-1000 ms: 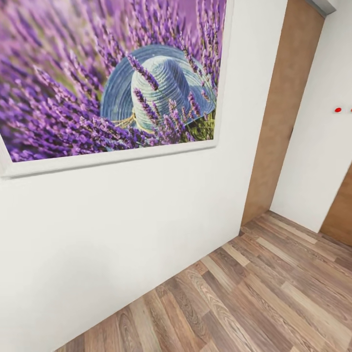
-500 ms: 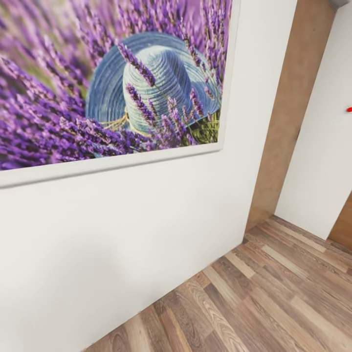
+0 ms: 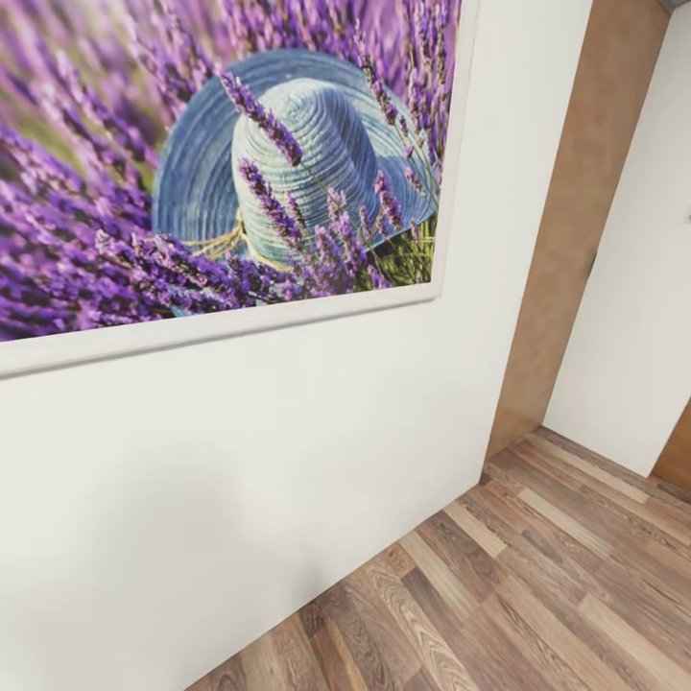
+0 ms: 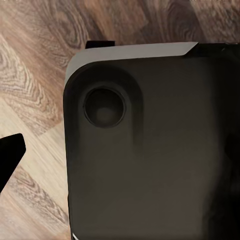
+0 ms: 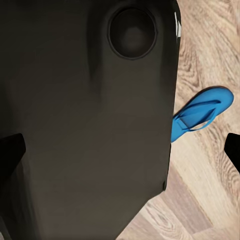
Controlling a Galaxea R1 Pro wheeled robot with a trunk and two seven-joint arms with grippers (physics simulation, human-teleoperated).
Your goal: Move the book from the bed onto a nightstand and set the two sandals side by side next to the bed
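the head camera faces a white wall (image 3: 288, 480) hung with a large framed picture of lavender and a blue straw hat (image 3: 221, 163); to the right of the picture a brown wooden door (image 3: 576, 221) stands in a corner, and brown wood-plank floor (image 3: 537, 595) runs below the wall. the book, bed and nightstand do not come into these frames, so the robot looks to be in transit.

one blue sandal (image 5: 202, 112) lies sole-down on the planks in the right wrist view, just beside the dark base of the robot (image 5: 90, 125), which hides its heel end. its thin thong strap is up and visible.

judged from its look, the sandal should be light and flexible, a flat foam slab that bends if pinched at one end. the strap is too thin and floppy to trust. the better hold is probably across the sole's edge near the middle, where it is stiffest and will hang level.

the right gripper's (image 5: 120, 147) dark fingertips (image 5: 10, 150) sit at opposite edges of its wrist view, spread wide, with nothing between them. in the left wrist view one dark fingertip (image 4: 11, 152) shows beside the robot's base over bare planks; how far the left gripper is spread i cannot tell.
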